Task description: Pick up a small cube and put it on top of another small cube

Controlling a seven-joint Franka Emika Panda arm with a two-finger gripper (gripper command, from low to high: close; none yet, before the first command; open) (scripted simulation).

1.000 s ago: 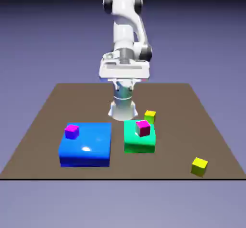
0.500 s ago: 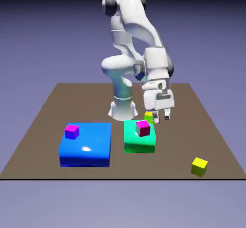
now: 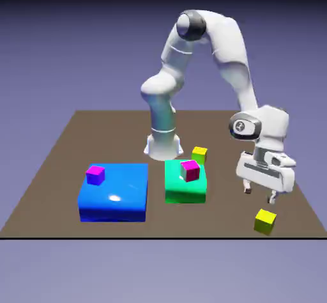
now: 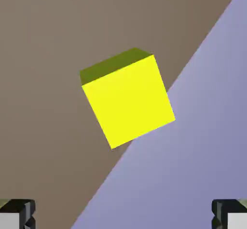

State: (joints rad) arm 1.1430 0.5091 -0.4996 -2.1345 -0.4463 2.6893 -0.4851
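The pincer [image 3: 260, 195] hangs at the lower right of the exterior view, fingers pointing down and spread wide apart, grasping nothing. Directly below it, apart from the fingertips, a small yellow cube [image 3: 265, 221] rests on the brown bench [image 3: 57, 167] near the front right corner. In the hand view this cube [image 4: 127, 97] sits in the centre of the frame, close to the bench edge, with the two grey fingertips [image 4: 17, 214] at the bottom corners, well clear of it. A second yellow cube [image 3: 200, 155] rests on the bench at the middle of the exterior view, just behind the green block [image 3: 185, 185]. One magenta cube [image 3: 190, 170] sits on the green block; another magenta cube [image 3: 95, 174] sits on the blue block [image 3: 115, 193] at the lower left
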